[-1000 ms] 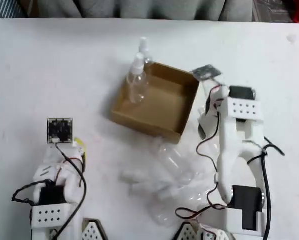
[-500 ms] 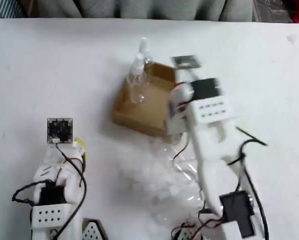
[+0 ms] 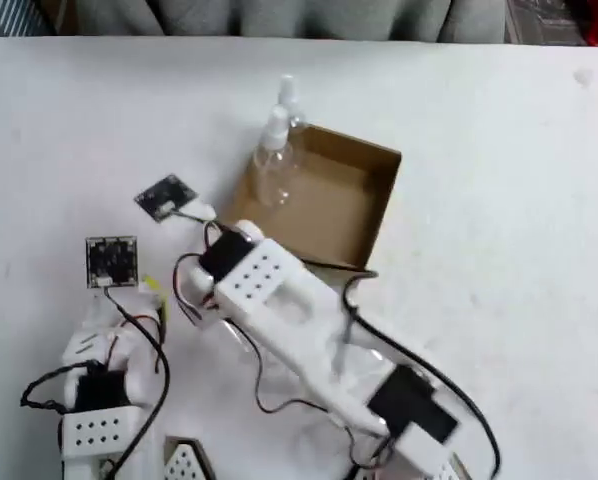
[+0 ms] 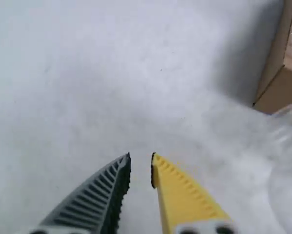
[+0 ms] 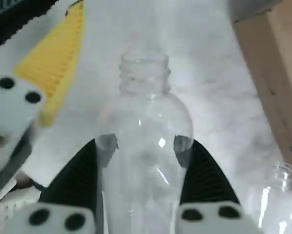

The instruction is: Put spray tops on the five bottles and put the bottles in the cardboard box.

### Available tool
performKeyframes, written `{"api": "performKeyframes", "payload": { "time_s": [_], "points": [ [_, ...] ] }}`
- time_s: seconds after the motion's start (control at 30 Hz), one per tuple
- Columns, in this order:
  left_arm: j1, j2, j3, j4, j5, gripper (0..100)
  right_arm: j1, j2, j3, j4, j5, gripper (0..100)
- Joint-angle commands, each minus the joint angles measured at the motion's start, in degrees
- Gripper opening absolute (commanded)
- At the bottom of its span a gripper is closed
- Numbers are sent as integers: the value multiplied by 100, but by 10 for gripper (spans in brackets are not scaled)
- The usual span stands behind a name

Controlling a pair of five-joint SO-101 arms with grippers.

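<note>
Jaws of right gripper (image 5: 144, 142) grip uncapped bottle (image 5: 143, 78) by cardboard box (image 5: 268, 73), left gripper (image 4: 141, 168) barely parted; 2 capped bottles (image 3: 275, 160) at box

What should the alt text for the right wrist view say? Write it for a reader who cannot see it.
The right gripper clasps a clear, capless bottle between its black fingers, the bottle's neck pointing away from the camera. Close by are the other arm's yellow finger, a wall of the box and a second capless bottle.
</note>
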Motion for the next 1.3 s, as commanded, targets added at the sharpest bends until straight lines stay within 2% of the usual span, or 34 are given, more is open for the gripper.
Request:
{"api": "performKeyframes", "payload": {
  "time_s": [0.0, 0.1, 0.27, 0.33, 0.5, 0.73, 0.9, 1.13, 1.27],
  "points": [
    [-75, -136, -26, -44, -70, 72, -57, 321, -114, -505, -35, 15],
    [-75, -119, -26, -167, -62, 72, -57, 541, -202, -558, -26, 57],
    [-75, -119, -26, -193, -62, 72, -66, 523, -475, 4, 18, 287],
    [-75, -119, -26, -193, -62, 72, -66, 523, -686, 338, 26, 314],
    [-75, -119, -26, -193, -62, 72, -40, 523, -1530, 1508, 510, 248],
    [-75, -119, -26, -193, -62, 72, 251, 154, -2154, 2800, 932, 217],
    [-75, -119, -26, -193, -62, 72, 523, -892, -1319, 2765, 1881, 25],
    [-75, -119, -26, -193, -62, 72, 549, -2018, 721, 2088, 2110, 60],
    [-75, -119, -26, -176, -62, 72, 523, -2053, 1776, 1147, 2980, 71]
  ]
}}
